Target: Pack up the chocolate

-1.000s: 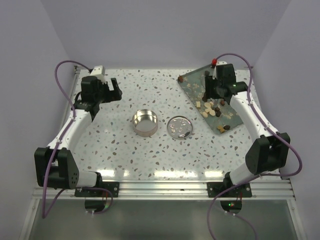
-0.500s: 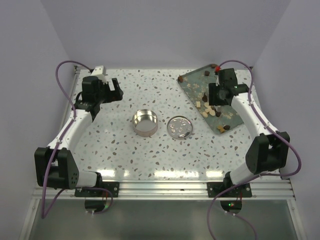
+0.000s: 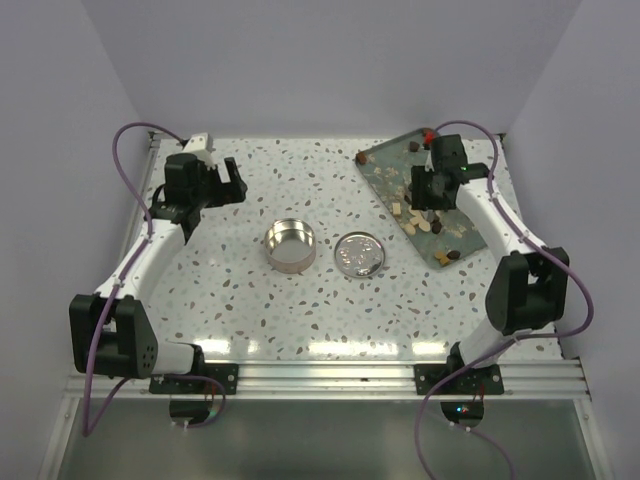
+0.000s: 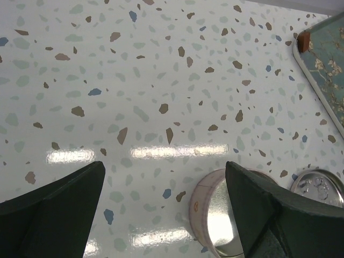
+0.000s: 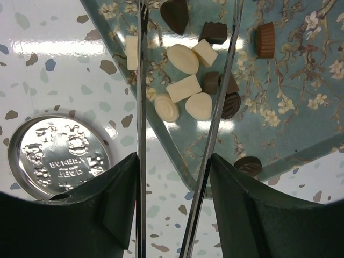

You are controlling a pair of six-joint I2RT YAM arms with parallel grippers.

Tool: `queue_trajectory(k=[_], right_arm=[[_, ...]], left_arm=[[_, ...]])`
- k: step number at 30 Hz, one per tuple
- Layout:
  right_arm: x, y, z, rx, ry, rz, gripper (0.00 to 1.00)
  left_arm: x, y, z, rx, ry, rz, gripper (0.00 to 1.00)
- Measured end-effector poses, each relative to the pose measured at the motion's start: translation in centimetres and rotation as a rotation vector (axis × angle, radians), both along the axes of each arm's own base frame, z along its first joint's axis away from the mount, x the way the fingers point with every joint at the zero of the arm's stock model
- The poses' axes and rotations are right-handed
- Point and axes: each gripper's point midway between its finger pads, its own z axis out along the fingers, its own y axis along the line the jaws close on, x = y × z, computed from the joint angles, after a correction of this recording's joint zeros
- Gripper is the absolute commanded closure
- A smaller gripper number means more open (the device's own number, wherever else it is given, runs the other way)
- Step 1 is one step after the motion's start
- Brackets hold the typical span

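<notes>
The chocolate point(image 3: 425, 222) lies loose on a teal flowered tray point(image 3: 385, 165) at the back right, as pale and dark brown pieces. My right gripper point(image 3: 428, 192) hangs over it, shut on thin metal tongs point(image 5: 141, 80). The tong blades are spread either side of a cluster of cream pieces point(image 5: 184, 88) in the right wrist view. Their tips run off the top of that frame. Dark pieces point(image 5: 174, 13) lie further up the tray. The round metal tin point(image 3: 290, 246) stands with nothing in it mid-table. My left gripper point(image 3: 232, 180) is open, with nothing between its fingers.
The tin's embossed lid point(image 3: 358, 254) lies flat just right of the tin and left of the tray's near edge. In the left wrist view the tin point(image 4: 215, 215) shows by the right finger, the lid point(image 4: 317, 188) beyond it. Walls close in the back and both sides.
My right gripper shifted slightly right, then back left over the tray, and its elbow swung inward. The left arm, tin and lid have not moved.
</notes>
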Motion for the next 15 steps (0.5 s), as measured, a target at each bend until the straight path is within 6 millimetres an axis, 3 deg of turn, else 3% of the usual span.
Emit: queue_trajectory(k=[15], right_arm=[[2.1, 0.9, -2.3, 0.025, 0.022, 0.003, 0.53]], left_arm=[[0.1, 0.0, -0.5, -0.002, 0.013, 0.001, 0.0]])
